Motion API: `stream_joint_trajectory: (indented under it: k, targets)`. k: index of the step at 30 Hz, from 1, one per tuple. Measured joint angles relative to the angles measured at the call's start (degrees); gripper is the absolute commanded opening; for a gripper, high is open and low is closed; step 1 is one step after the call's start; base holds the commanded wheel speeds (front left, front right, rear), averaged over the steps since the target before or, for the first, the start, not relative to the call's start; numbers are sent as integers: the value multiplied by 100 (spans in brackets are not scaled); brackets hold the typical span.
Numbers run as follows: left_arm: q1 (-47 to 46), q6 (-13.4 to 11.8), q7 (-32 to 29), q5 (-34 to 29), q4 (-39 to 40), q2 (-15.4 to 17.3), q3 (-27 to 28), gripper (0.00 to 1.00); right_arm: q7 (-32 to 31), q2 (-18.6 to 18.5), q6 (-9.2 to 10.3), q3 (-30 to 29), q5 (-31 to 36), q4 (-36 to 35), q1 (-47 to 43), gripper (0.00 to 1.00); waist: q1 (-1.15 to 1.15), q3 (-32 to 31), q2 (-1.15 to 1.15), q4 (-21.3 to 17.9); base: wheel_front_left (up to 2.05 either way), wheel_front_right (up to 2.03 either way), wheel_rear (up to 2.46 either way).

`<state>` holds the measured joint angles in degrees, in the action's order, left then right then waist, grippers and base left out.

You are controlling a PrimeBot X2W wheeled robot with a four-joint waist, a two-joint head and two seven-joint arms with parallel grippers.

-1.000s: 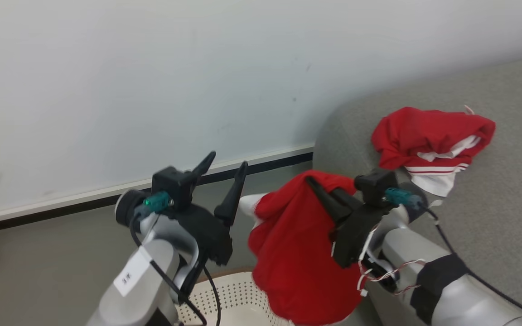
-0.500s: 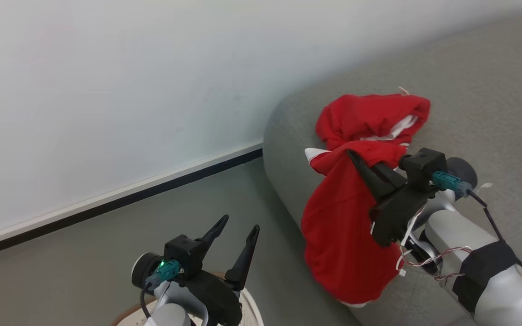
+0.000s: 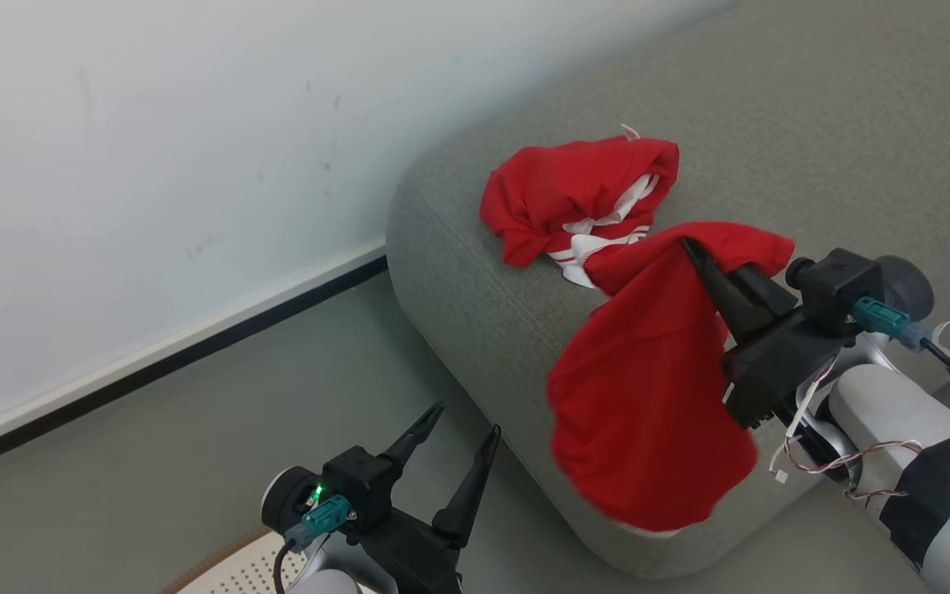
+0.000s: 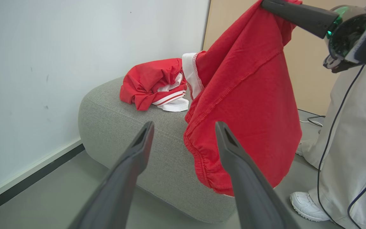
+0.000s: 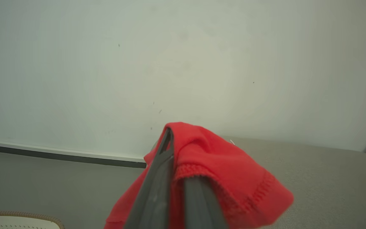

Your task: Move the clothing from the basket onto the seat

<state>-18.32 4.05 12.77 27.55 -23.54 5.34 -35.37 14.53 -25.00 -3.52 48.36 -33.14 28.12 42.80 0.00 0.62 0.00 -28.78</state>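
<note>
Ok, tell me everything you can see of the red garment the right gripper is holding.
The red garment is soft, bright red fabric with stitched hems and a white-trimmed edge. It hangs limp and creased from the right gripper, whose jaws are shut on its top fold, draping down before the grey seat; contact with the seat cannot be told.

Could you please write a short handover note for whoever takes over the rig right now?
The right gripper is shut on a red garment, which hangs in the air by the seat's near corner, not yet laid down.
The left gripper is open and empty, near the basket.
Done: a striped-trim garment lies on the seat.
Left: carry the held garment over the seat and release it. The basket's inside is out of view, so check it for more clothing.
</note>
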Motion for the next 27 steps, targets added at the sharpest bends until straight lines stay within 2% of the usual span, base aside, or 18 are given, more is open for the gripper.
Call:
stream_joint_trajectory:
  k: [5,11,14,21,27]
  targets:
    - [-1,-9,46,-33,82,15,19,100,0,-23,83,-199,33,-51,121,0,0,192,0,-102,0,0,0]
    - [-15,-81,47,-80,382,11,16,100,1,-465,108,-608,32,-57,591,0,0,460,0,-52,0,0,0]
    - [-42,-113,47,-134,557,82,49,100,2,-541,100,-802,15,49,1016,0,0,619,0,32,0,0,0]
    - [-319,-181,-9,-342,958,367,146,100,19,-998,110,-1358,-22,509,1961,0,1,1047,0,304,0,0,0]
    - [-604,-209,-105,-437,1195,472,168,100,19,-1421,209,-1722,-113,990,2440,0,1,1398,0,635,0,0,0]
